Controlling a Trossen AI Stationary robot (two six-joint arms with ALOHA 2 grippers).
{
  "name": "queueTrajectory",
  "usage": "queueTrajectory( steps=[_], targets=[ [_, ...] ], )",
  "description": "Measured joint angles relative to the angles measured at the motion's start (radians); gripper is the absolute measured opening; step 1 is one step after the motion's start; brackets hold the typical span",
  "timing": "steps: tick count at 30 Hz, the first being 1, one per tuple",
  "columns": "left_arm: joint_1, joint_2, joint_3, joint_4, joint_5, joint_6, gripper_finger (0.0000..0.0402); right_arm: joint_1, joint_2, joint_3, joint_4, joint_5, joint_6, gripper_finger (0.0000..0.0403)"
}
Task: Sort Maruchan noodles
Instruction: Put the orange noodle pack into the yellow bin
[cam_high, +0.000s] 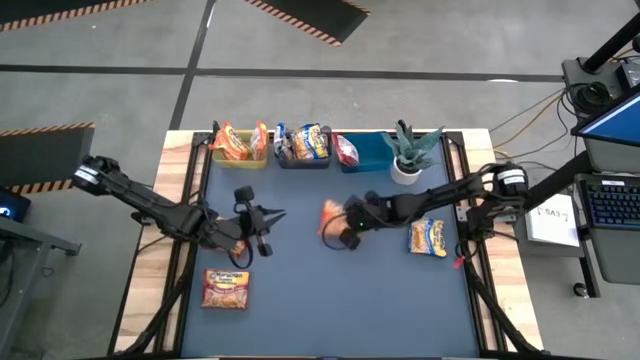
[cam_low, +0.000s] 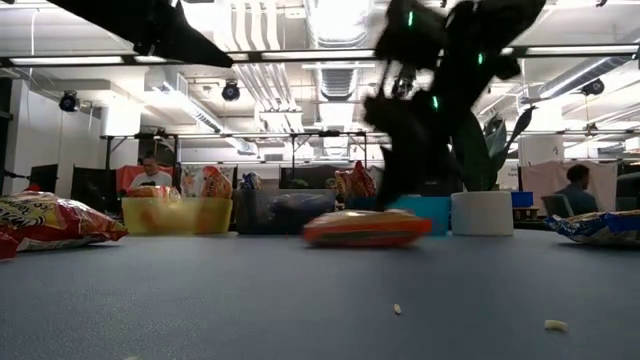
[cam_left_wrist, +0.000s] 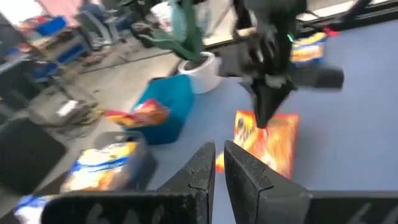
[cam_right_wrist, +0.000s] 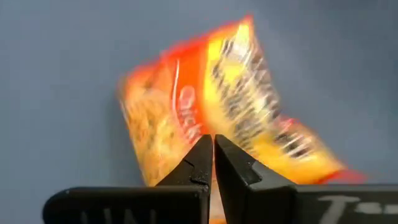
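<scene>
An orange noodle packet (cam_high: 329, 211) lies mid-table, and my right gripper (cam_high: 338, 228) is shut on it, reaching in from the table's right. My left gripper (cam_high: 270, 216) is shut and empty, hovering left of that packet with its fingers (cam_left_wrist: 245, 171) pointing at it. Another orange packet (cam_high: 225, 288) lies flat near the front left. A yellow-and-blue packet (cam_high: 428, 238) lies flat at the right. More packets stand in the yellow-green bin (cam_high: 240, 147) and the grey bin (cam_high: 303, 146). A red one lies in the blue bin (cam_high: 368, 152). My right gripper (cam_right_wrist: 213, 146) pinches the orange packet near its middle between its two fingertips, coming from above and pointing down (cam_left_wrist: 266, 118). The packet (cam_low: 365, 228) sits roughly flat, low at the table. Whether it is lifted clear I cannot tell.
The three bins stand in a row along the far edge, with a potted plant in a white pot (cam_high: 405, 165) to their right, close behind my right arm. Crumbs (cam_low: 398, 309) dot the blue mat near the front. People sit in the room beyond the table.
</scene>
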Motion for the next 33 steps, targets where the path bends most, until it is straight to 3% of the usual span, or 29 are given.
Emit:
queueTrajectory(
  steps=[5, 11, 18, 26, 29, 33],
  targets=[
    [0.032, 0.014, 0.0, -0.004, 0.087, -0.115, 0.0017, 0.002, -0.058, 0.046, 0.004, 0.008, -0.069, 0.0009],
    [0.126, 0.039, -0.003, -0.035, 0.449, -0.349, 0.0017, 0.007, -0.1, 0.021, -0.008, -0.035, -0.067, 0.0009],
    [0.176, 0.124, -0.027, -0.035, 0.579, -0.56, 0.0033, 0.027, -0.089, -0.041, -0.012, -0.064, 0.024, 0.0009],
    [0.245, 0.3, -0.095, 0.244, 0.631, -0.76, 0.0142, 0.045, -0.086, -0.093, 0.004, -0.075, 0.068, 0.0009],
    [0.285, 0.383, -0.118, 0.355, 0.601, -0.898, 0.0193, 0.062, -0.086, -0.116, 0.079, -0.075, 0.066, 0.0009],
    [0.306, 0.487, -0.145, 0.535, 0.599, -0.971, 0.0244, 0.085, -0.078, -0.153, 0.223, -0.078, 0.044, 0.0009]
  ],
)
